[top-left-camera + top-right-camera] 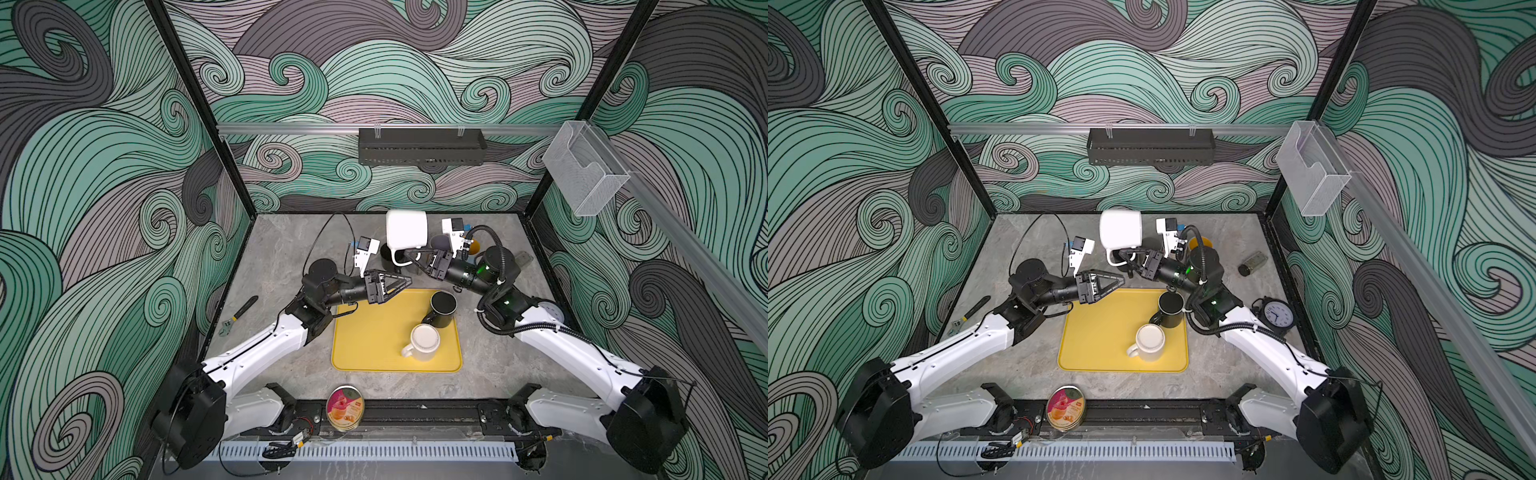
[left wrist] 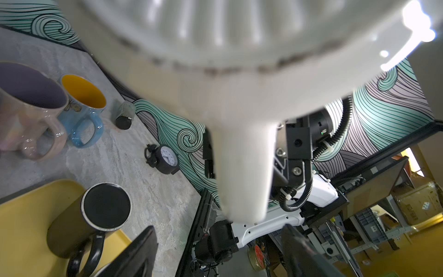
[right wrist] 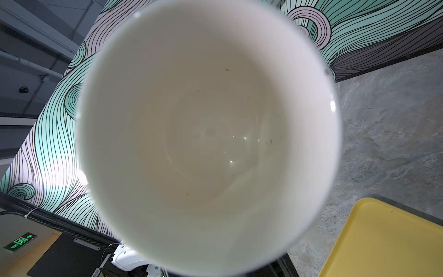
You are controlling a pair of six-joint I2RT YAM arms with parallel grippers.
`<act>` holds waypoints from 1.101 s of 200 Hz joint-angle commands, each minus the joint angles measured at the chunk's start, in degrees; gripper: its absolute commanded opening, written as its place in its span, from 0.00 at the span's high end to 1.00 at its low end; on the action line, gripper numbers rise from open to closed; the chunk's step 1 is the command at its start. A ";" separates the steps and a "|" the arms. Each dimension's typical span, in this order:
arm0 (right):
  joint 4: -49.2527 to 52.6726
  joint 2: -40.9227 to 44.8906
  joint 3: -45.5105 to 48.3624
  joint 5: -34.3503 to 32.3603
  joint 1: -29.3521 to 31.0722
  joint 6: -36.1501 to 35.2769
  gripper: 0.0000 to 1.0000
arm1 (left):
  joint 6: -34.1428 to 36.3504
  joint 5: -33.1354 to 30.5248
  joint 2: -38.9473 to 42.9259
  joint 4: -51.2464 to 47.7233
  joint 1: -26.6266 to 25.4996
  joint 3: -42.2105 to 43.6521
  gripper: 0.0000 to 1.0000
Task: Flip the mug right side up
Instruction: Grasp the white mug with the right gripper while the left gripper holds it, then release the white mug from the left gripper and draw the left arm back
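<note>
A white mug (image 1: 406, 232) (image 1: 1120, 230) hangs in the air above the back of the table, tipped over on its side. My right gripper (image 1: 417, 255) (image 1: 1133, 254) is shut on its handle (image 1: 398, 259). In the right wrist view the mug's open mouth (image 3: 208, 134) fills the frame and hides the fingers. In the left wrist view the mug's ribbed body (image 2: 239, 60) and handle (image 2: 242, 167) loom close above my left gripper (image 2: 223, 254). That gripper (image 1: 405, 281) is open and holds nothing, just below the mug near the tray's back edge.
A yellow tray (image 1: 365, 345) holds an upright black mug (image 1: 441, 309) and a cream mug (image 1: 422, 343). A pink mug (image 2: 26, 108), a blue mug (image 2: 84, 108) and a small jar (image 1: 1252, 264) stand behind. A clock (image 1: 1278, 313), a wrench (image 1: 239, 316) and a tin (image 1: 345, 409) lie around.
</note>
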State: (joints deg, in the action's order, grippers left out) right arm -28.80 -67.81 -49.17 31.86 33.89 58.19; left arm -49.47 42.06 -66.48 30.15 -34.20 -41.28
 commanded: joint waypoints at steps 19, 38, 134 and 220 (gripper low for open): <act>-3.76 2.60 -2.74 -1.68 0.04 -2.12 1.00 | 11.21 -3.08 2.80 -15.41 0.09 -2.48 0.18; -2.26 2.93 -2.66 -2.53 0.00 -3.56 1.00 | 14.57 -3.30 2.87 -19.53 0.09 -2.44 0.20; 32.32 6.11 -8.20 -32.97 1.88 -20.22 1.00 | 20.38 -24.05 9.85 -37.85 -0.55 2.77 0.22; 48.88 -10.44 -24.95 -41.26 10.46 -31.62 1.00 | 19.63 -23.53 10.07 -39.41 -0.52 2.69 0.23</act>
State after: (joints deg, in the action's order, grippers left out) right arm 17.56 -75.55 -67.35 -4.21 42.26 31.59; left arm -30.33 18.83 -56.42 -5.45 -34.65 -35.97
